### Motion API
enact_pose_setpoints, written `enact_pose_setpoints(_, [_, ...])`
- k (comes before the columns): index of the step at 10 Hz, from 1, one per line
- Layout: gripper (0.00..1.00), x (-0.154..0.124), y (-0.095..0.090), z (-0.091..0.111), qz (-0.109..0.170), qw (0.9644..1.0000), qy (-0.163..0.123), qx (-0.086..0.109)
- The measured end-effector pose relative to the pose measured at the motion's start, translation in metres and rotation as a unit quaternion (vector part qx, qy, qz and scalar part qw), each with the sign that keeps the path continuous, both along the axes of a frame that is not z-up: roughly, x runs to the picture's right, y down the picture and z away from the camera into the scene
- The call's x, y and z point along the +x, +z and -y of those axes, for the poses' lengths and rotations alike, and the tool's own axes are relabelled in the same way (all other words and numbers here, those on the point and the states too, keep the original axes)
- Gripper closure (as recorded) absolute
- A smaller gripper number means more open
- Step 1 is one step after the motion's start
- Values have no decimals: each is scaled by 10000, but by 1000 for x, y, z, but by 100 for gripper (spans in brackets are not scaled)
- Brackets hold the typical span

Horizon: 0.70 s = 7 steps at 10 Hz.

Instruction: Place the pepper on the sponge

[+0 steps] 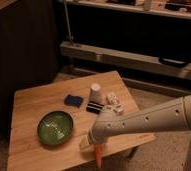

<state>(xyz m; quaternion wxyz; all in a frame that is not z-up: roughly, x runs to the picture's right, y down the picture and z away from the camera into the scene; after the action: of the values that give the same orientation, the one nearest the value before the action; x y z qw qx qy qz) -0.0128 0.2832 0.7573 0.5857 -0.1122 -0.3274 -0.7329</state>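
Camera view shows the tool (92, 143) at the bench's (34, 102) near edge. The pepper (98, 156) is directly beneath it, tip pointing down past that edge. That pose leaves open whether the pepper hangs from the tool or rests on wood, and whether the tool is spread or pinching it I cannot tell. The blue sponge (73, 101) lies well beyond the tool, bare on top, behind 1 green bowl (55, 128).

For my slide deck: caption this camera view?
Claw at the table's front edge beside the pepper; sponge lies beyond the green bowl.
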Motion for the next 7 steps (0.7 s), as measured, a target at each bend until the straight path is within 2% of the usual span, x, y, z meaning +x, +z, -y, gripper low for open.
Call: enact_pose_setpoints(7, [20,0,6,-10,-55,9999,-59,-89])
